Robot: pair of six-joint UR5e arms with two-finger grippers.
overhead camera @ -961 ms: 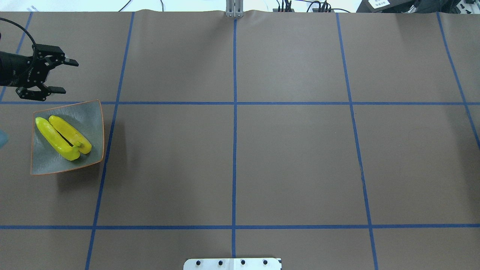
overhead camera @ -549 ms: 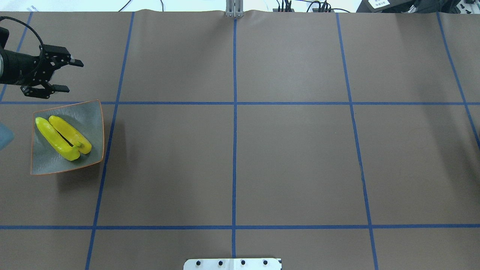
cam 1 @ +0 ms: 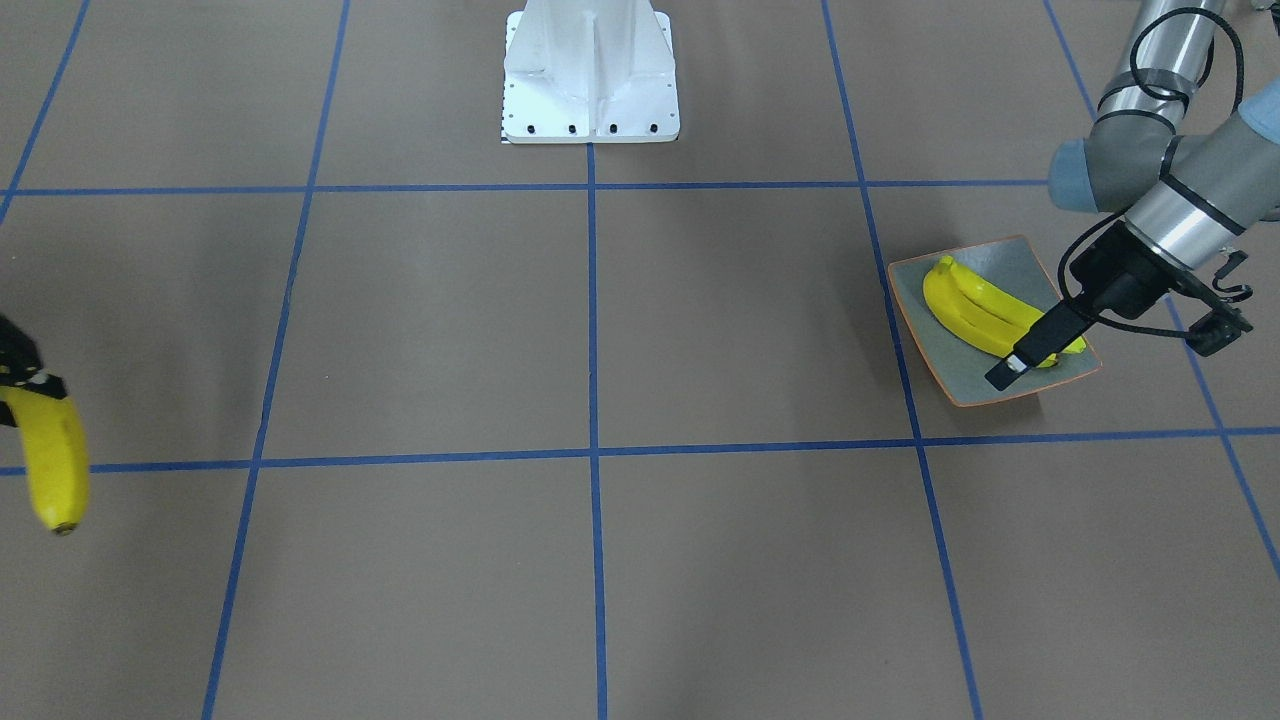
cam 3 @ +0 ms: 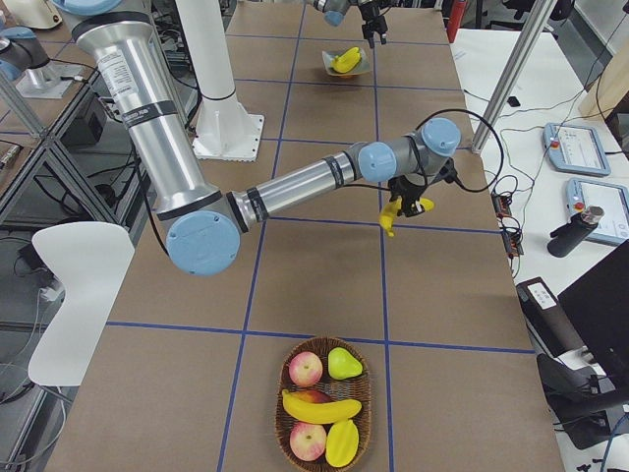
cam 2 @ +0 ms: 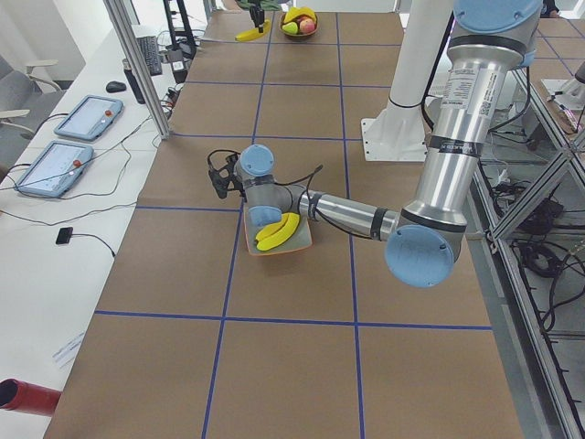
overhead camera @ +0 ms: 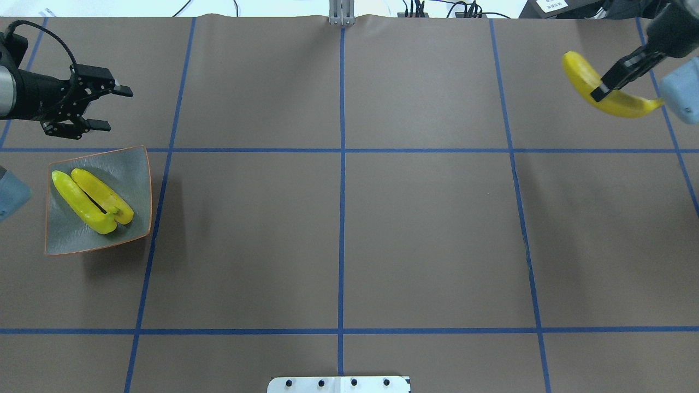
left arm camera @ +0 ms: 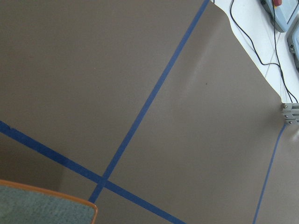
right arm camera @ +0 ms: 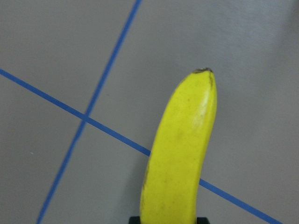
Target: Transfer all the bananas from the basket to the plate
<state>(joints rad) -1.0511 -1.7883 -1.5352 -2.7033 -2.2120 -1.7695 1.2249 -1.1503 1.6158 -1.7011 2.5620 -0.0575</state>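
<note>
Two yellow bananas [overhead camera: 90,199] lie side by side on the grey-blue, orange-rimmed plate [overhead camera: 134,164] at the table's left. My left gripper [overhead camera: 112,106] hovers open and empty just beyond the plate's far edge. At the far right, my right gripper [overhead camera: 605,87] is shut on a third banana [overhead camera: 581,73], held in the air over the table. That banana [right arm camera: 182,154] fills the right wrist view, tip pointing away. The basket [cam 3: 366,391] at the table's right end holds another banana [cam 3: 319,405] among other fruit. A corner of the plate [left arm camera: 46,207] shows in the left wrist view.
Brown paper with blue tape lines covers the table. The robot's white base [cam 1: 590,75] stands at the near middle edge. Apples and a pear lie in the basket. Tablets and cables [cam 2: 82,137] sit on a side bench beyond the table.
My right gripper has come into the overhead view at the top right with a banana in it. The left gripper has shifted a little to the right and away from the plate, still open.
</note>
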